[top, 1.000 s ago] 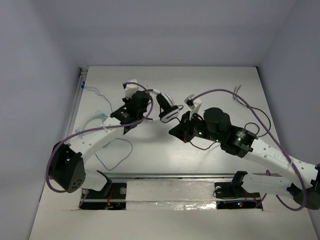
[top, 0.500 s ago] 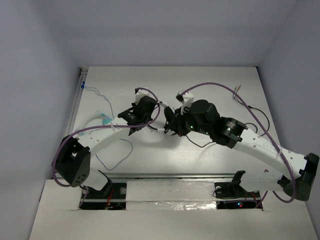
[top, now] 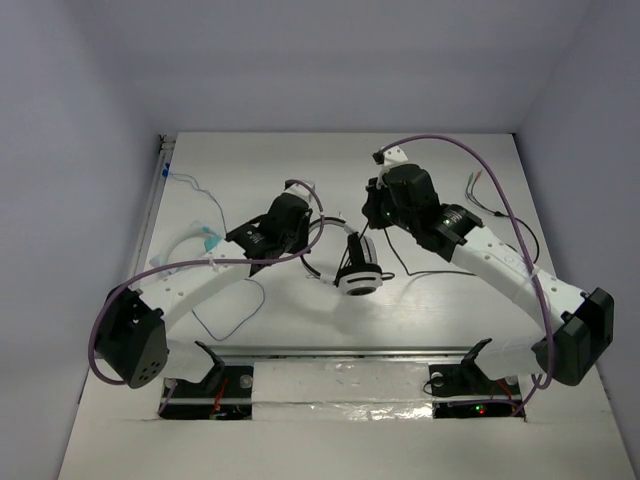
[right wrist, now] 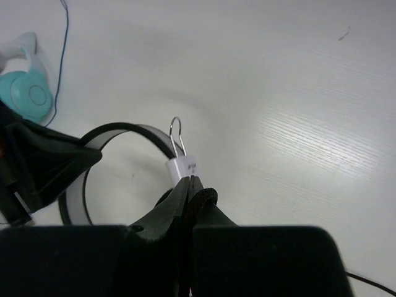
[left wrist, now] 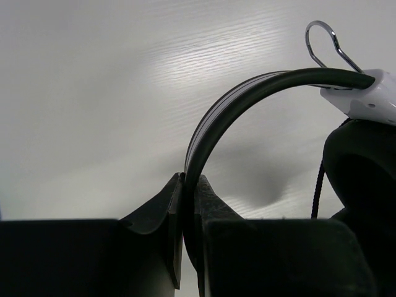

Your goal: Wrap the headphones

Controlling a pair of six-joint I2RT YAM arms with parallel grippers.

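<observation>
The headphones [top: 357,276] hang between my two grippers at the table's middle, one black earcup with a white ring facing up. My left gripper [top: 306,234] is shut on the dark headband [left wrist: 223,114]; the white slider [left wrist: 370,99] and an earcup [left wrist: 362,164] show to its right. My right gripper [top: 369,231] is shut, well above the white slider [right wrist: 183,167], with the thin braided black cable [right wrist: 212,197] pinched at its fingertips. The cable [top: 425,277] trails off to the right over the table.
A small teal object [top: 208,239] with a thin pale-blue cord [top: 228,312] lies left of the left arm; it also shows in the right wrist view [right wrist: 30,94]. Purple robot cables [top: 470,170] arch over the arms. A metal rail [top: 340,351] runs along the near edge.
The right gripper has swung back toward the far side. The headphones have turned, and an earcup now hangs lower at centre. The left gripper has shifted slightly right, still on the headband.
</observation>
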